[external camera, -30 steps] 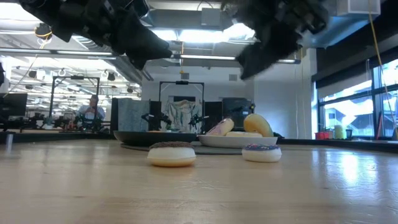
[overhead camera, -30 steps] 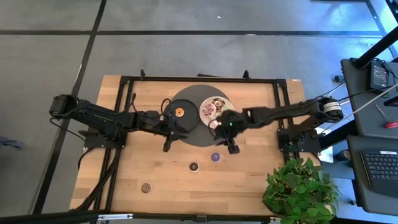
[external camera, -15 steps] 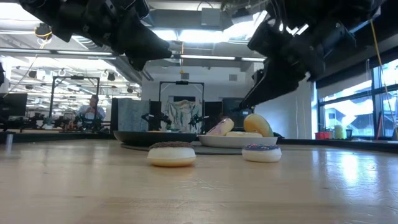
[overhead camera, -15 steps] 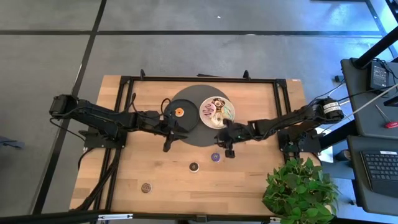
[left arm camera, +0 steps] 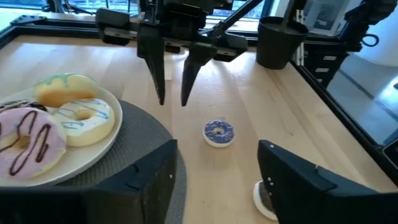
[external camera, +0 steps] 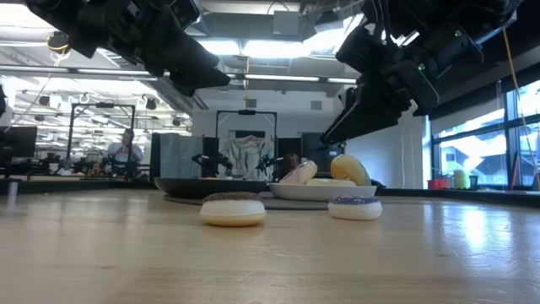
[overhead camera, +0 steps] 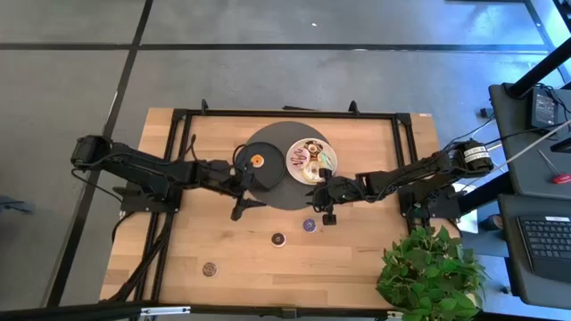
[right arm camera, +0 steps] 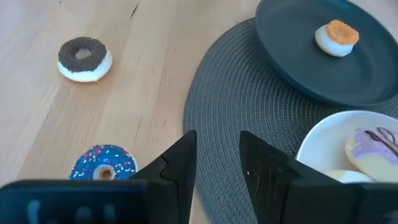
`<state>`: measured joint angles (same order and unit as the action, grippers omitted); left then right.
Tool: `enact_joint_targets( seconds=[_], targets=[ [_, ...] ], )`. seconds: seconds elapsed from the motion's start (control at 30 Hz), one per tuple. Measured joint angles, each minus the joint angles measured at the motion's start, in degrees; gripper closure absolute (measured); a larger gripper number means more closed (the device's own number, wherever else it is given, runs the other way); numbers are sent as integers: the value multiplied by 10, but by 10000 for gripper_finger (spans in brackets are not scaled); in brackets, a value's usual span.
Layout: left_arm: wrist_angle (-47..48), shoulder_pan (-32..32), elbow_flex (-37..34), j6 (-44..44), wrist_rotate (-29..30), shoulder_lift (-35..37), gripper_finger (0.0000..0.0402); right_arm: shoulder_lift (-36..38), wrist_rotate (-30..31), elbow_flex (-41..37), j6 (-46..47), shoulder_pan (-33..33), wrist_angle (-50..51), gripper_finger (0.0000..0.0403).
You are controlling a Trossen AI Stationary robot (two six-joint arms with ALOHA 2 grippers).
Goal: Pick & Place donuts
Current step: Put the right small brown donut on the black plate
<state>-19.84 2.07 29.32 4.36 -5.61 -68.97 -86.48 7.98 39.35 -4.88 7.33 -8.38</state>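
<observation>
High view: my right gripper (overhead camera: 326, 214) hangs over the desk (overhead camera: 357, 250) at the edge of the round mat (overhead camera: 268, 183), just beside the purple mini donut (overhead camera: 309, 225). The left gripper (overhead camera: 243, 209) sits at the mat's opposite edge; its fingers are too small to read here. The orange mini donut (overhead camera: 256, 160) lies on the black plate (overhead camera: 254, 169), larger iced ones on the white plate (overhead camera: 311, 160). Two dark mini donuts (overhead camera: 278, 239) lie apart on bare wood.

Low view: both arms cut off at top; plates partly hidden behind the near donuts.

Left wrist view: own fingers (left arm camera: 292, 180) spread wide. The right gripper's fingers (left arm camera: 189, 71) hang parted, empty, above the desk.

Right wrist view: own fingers (right arm camera: 261, 171) apart, blocking part of the purple donut and white plate.
</observation>
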Motion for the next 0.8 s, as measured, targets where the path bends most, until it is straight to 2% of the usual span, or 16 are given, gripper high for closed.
enact_joint_targets(
  seconds=[0.13,0.23,0.4,0.53,0.8],
  targets=[
    [0,7,0,35,0,0,168,0,-6,0,13,0,-3,279],
    [1,15,0,66,1,0,168,1,-70,-30,11,-4,-10,279],
    [1,43,2,48,33,-14,174,34,-127,-109,47,-26,-139,279],
    [6,60,28,47,48,-56,176,92,-138,-142,43,-31,-194,279],
    [49,83,110,93,47,-197,186,185,-121,-178,31,-42,-193,279]
  ],
)
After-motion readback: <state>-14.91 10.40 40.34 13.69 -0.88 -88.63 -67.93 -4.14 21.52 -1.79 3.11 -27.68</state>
